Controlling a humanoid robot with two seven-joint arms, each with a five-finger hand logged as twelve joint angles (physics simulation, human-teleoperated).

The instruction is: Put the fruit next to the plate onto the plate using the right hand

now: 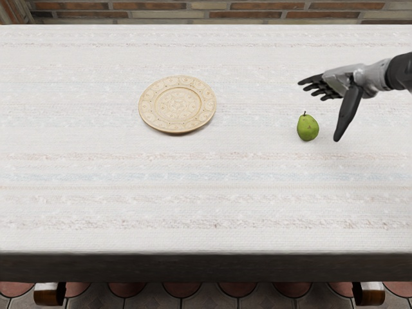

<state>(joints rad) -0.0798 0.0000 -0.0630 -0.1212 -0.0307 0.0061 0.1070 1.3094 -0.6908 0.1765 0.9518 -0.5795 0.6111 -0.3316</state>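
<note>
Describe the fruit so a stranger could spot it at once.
Start at the long pale table; a round tan carved plate lies left of centre. Well to its right, near the robot's open dark right hand, stands a small green pear, the only green, stemmed thing there.

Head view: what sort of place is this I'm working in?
Probably a simulated dining room or kitchen, though little shows: a long pale table bearing a plate and a pear, a brick wall behind it, and a tiled floor below.
</note>
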